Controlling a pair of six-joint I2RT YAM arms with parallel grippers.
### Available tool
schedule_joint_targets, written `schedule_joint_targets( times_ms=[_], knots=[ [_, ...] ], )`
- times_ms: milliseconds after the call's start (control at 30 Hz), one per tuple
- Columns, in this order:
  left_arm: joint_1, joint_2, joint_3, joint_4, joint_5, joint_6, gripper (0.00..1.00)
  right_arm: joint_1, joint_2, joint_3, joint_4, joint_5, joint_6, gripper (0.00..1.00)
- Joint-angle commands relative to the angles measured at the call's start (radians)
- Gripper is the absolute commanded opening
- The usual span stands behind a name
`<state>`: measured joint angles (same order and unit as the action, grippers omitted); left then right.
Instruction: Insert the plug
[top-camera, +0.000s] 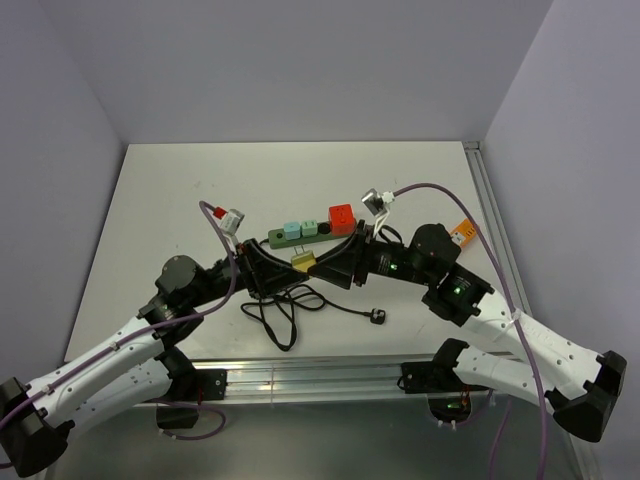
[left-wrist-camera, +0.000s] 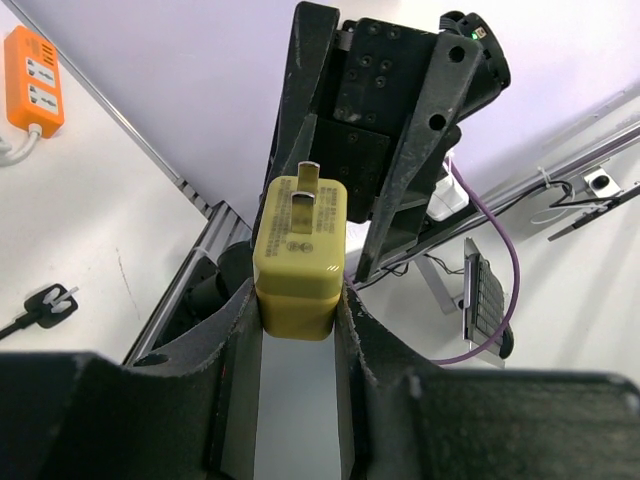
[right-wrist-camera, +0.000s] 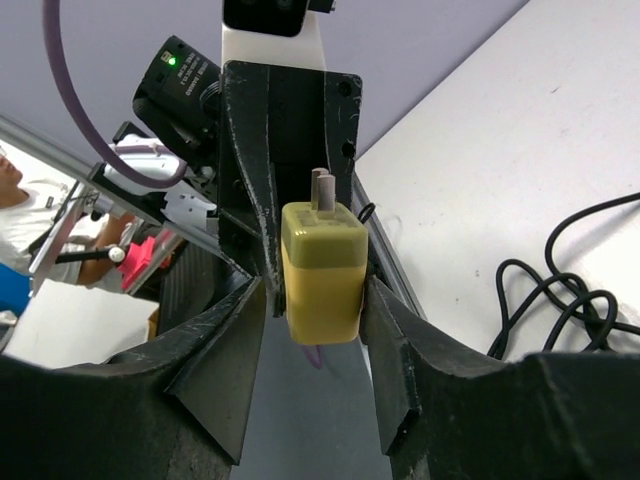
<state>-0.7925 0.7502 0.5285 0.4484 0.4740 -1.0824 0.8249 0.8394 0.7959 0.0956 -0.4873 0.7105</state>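
A yellow plug (top-camera: 303, 260) with metal prongs hangs above the table between both grippers, just in front of a green power strip (top-camera: 300, 232). My left gripper (top-camera: 293, 264) is shut on it. In the left wrist view the plug (left-wrist-camera: 300, 250) is pinched at the fingertips of that gripper (left-wrist-camera: 297, 310), prongs pointing away. My right gripper (top-camera: 320, 262) faces it from the right. In the right wrist view the plug (right-wrist-camera: 322, 260) sits between the jaws of that gripper (right-wrist-camera: 315, 300), with a gap on the left side, so the jaws are open.
The strip carries teal sockets and a red adapter (top-camera: 341, 217). A black cable (top-camera: 285, 305) coils at the near edge and ends in a black plug (top-camera: 378, 316). An orange socket block (top-camera: 462, 233) lies at the right. A metal rail (top-camera: 330, 375) runs along the front.
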Motion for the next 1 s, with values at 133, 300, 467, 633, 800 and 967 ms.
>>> schedule_joint_targets(
  times_ms=[133,300,467,633,800,967],
  knots=[
    [0.001,0.008,-0.005,0.108,0.040,-0.016,0.00,0.003,0.027,0.011,0.066,-0.040,0.000,0.36],
    [-0.001,-0.006,0.080,-0.157,0.008,0.099,0.63,0.003,0.023,0.063,-0.077,-0.008,-0.100,0.00],
    [0.001,-0.144,0.172,-0.424,-0.127,0.269,0.83,0.000,0.018,0.144,-0.301,-0.129,-0.259,0.00],
    [0.001,-0.154,0.180,-0.430,-0.036,0.312,0.76,0.002,0.006,0.163,-0.368,-0.259,-0.341,0.00],
    [-0.001,-0.072,0.163,-0.321,0.208,0.308,0.74,0.002,0.055,0.187,-0.382,-0.310,-0.352,0.00],
    [0.001,-0.038,0.188,-0.381,0.195,0.346,0.77,0.000,0.067,0.190,-0.346,-0.361,-0.332,0.00]
  ],
)
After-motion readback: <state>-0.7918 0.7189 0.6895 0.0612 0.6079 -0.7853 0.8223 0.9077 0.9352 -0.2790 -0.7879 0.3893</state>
